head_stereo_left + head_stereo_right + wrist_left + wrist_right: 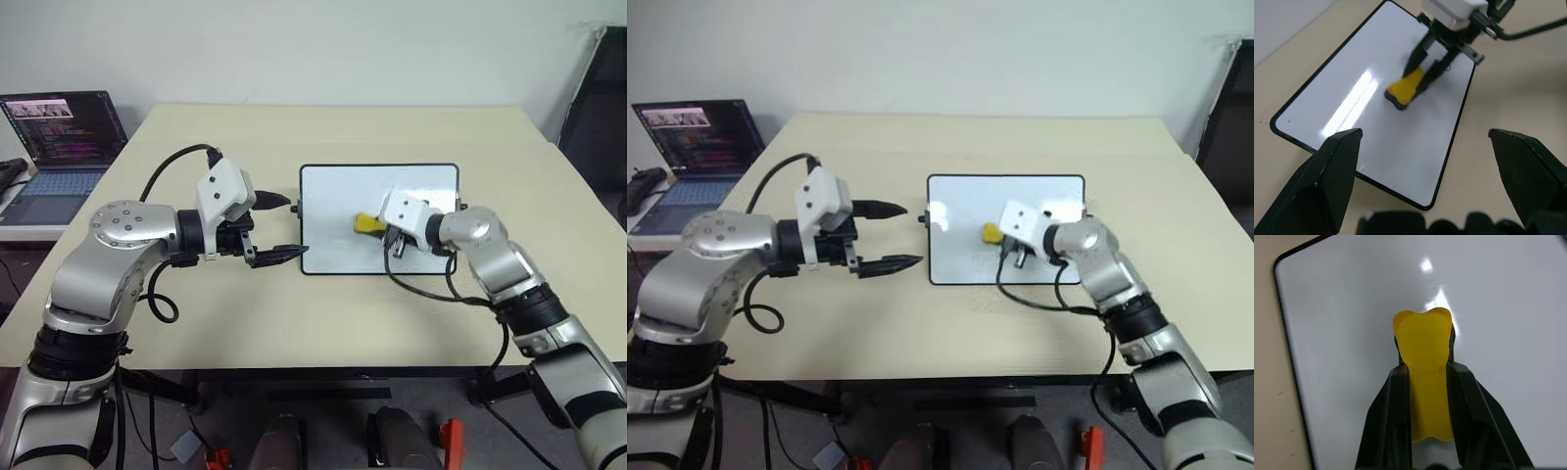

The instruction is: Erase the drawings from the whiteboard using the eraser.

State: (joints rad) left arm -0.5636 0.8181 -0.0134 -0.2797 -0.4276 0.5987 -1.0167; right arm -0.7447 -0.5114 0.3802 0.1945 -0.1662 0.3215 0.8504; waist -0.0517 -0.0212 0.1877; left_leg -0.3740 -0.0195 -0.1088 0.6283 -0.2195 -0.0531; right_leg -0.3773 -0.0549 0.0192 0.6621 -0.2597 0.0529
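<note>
The whiteboard [333,211] lies flat on the beige table [392,132], a little right of centre. My right gripper [1426,369] is shut on the yellow eraser [367,223], which sticks out past the fingers. The eraser's [1405,88] front end is down at the board's surface near its middle. A thin dark squiggle of the drawings [1445,62] shows on the board right beside the right gripper's fingers. My left gripper [287,228] hovers open and empty at the board's left edge, one finger above the other.
An open laptop [61,137] stands on a lower side table at the far left. A dark chair [600,98] is at the back right. A black cable [421,284] loops from my right wrist over the board's near edge.
</note>
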